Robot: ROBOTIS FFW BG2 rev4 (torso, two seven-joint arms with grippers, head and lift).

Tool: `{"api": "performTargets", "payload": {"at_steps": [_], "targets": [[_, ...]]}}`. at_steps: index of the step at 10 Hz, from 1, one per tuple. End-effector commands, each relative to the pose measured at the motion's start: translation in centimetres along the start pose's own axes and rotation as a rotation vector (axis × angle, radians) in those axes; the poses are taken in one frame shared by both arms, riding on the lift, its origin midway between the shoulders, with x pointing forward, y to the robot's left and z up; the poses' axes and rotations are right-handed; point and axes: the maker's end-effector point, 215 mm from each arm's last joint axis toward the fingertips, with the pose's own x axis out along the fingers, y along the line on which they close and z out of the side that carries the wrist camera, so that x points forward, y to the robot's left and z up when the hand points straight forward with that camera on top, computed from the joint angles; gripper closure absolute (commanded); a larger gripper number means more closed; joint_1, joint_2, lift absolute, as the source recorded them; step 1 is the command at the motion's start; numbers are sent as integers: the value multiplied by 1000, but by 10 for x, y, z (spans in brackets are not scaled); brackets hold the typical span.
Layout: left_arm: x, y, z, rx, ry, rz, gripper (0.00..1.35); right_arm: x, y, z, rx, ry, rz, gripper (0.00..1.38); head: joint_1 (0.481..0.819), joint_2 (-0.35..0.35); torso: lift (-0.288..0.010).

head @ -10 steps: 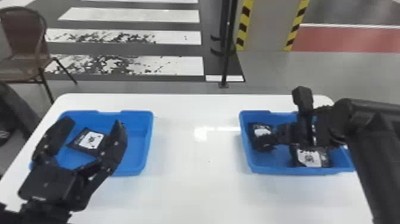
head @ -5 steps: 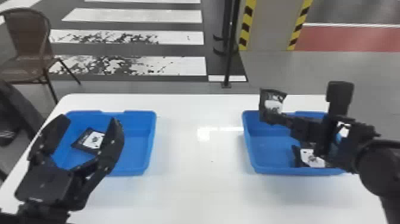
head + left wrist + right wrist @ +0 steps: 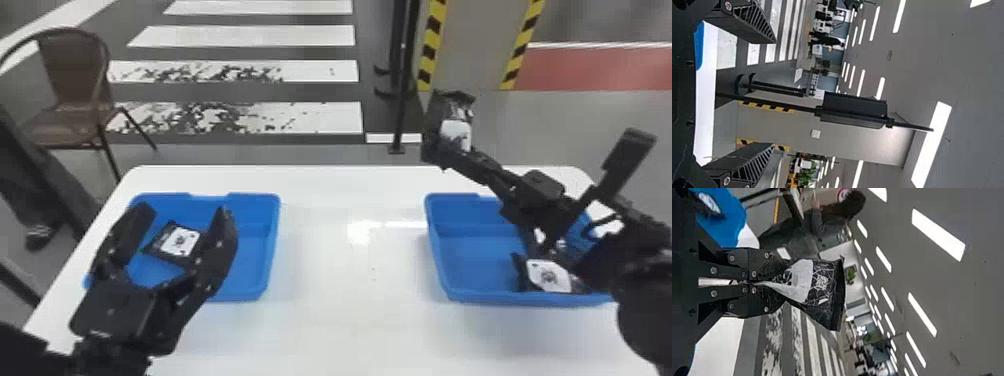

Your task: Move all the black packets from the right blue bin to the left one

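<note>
Black packets (image 3: 456, 132): three, glossy, crinkled
Blue bins (image 3: 475, 260): two, round-cornered
Right gripper (image 3: 464, 156): jaws pinching one packet, another packet (image 3: 549, 276) below
Left gripper (image 3: 185, 212): jaws wide, third packet (image 3: 179, 242) beyond

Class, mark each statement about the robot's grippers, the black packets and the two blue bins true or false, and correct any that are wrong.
1. The right gripper holds a black packet up out of the right bin. True.
2. Both grippers are holding packets. False: the left gripper is open, with nothing gripped.
3. A packet with a white label lies in the left bin. True.
4. The right bin is empty. False: another packet lies inside it.
5. The two bins touch. False: a stretch of white table separates them.
</note>
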Motion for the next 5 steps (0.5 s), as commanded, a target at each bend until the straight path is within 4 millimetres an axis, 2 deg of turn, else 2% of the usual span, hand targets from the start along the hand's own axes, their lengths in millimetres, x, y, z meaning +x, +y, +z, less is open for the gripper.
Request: {"api": "performTargets", "payload": {"at_steps": [1,2,5], "targets": [[0,1,-2,-6,6,2,99,25,44,-19,65,6,153,1111,673,78,-140],[0,0,1,1,-3,0,99,40,67,-30,108,18,241,1113,677,102,-140],[3,-7,-2,-15,5,-20,99,65,109,-60,154,92,381,1113,686,206,-140]]}}
